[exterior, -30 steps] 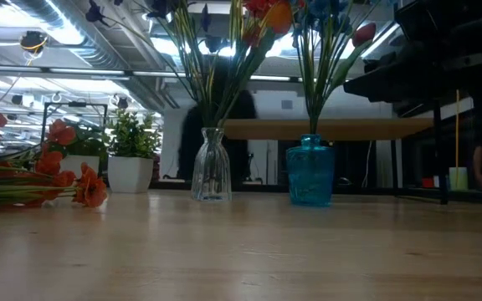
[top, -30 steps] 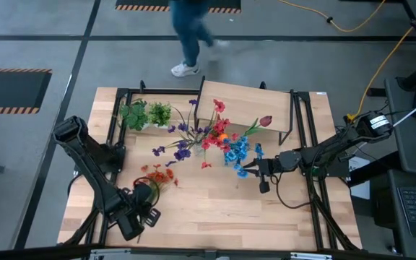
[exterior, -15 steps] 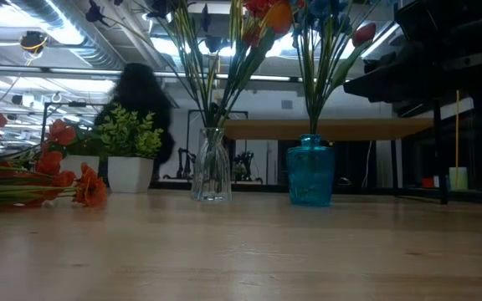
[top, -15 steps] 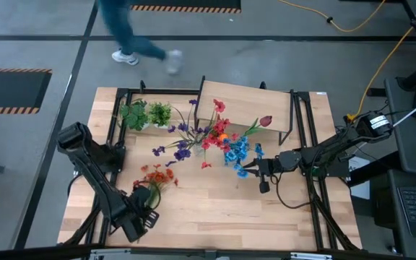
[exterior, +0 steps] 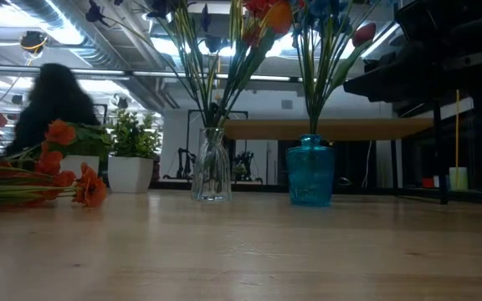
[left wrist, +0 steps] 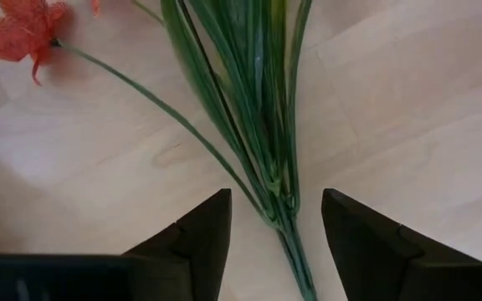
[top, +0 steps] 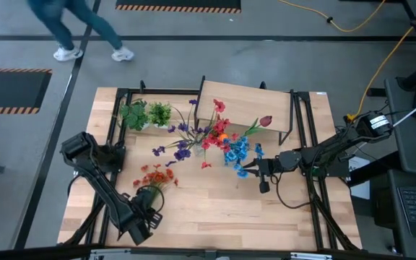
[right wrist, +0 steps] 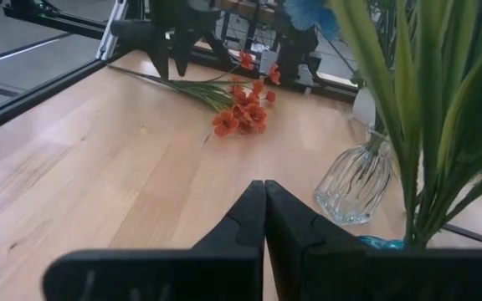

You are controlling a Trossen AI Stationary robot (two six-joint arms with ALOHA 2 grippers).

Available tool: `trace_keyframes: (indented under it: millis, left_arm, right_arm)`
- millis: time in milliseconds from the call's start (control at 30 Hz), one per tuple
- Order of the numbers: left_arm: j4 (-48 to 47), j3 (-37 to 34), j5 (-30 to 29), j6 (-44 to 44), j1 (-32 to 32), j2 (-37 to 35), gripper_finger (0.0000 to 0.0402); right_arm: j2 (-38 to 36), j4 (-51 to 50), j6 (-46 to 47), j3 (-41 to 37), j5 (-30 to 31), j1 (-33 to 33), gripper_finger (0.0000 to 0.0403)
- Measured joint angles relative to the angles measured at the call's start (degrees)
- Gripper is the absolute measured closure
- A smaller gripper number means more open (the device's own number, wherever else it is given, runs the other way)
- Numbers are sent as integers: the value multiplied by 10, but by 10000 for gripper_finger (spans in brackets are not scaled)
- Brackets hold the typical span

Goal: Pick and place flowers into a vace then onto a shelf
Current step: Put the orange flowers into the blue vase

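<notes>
Step in hand: pick of the last loose spray. Left hand (left wrist: 274, 238) sits low over the light-wood worktop (top: 215, 206), fingers (left wrist: 199, 234) spread either side of the green stem bundle of the orange-red artificial flower spray (top: 156, 175), not gripping it. The spray lies flat near the worktop's left front.

Clear glass vase (exterior: 212, 164) and blue glass vase (exterior: 310, 170) both hold flowers, standing just in front of the small light-wood shelf on black legs (top: 245, 103).

Right hand (right wrist: 264, 219) closed and empty, hovering beside the blue vase.

Next: likely pinch the stems, lift, carry to a vase.
</notes>
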Motion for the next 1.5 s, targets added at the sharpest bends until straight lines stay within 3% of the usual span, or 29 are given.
trace_keyframes:
  millis: [867,1033,1300,1500]
  left_arm:
    - [42,2,25,-10,5,43,226]
    - [45,2,30,-12,5,44,267]
    - [47,1,31,-12,4,45,378]
    - [48,1,19,14,-2,46,393]
  right_arm:
    - [0,2,0,0,0,0,393]
    - [0,2,0,0,0,0,393]
    - [0,2,0,0,0,0,393]
    - [0,2,0,0,0,0,393]
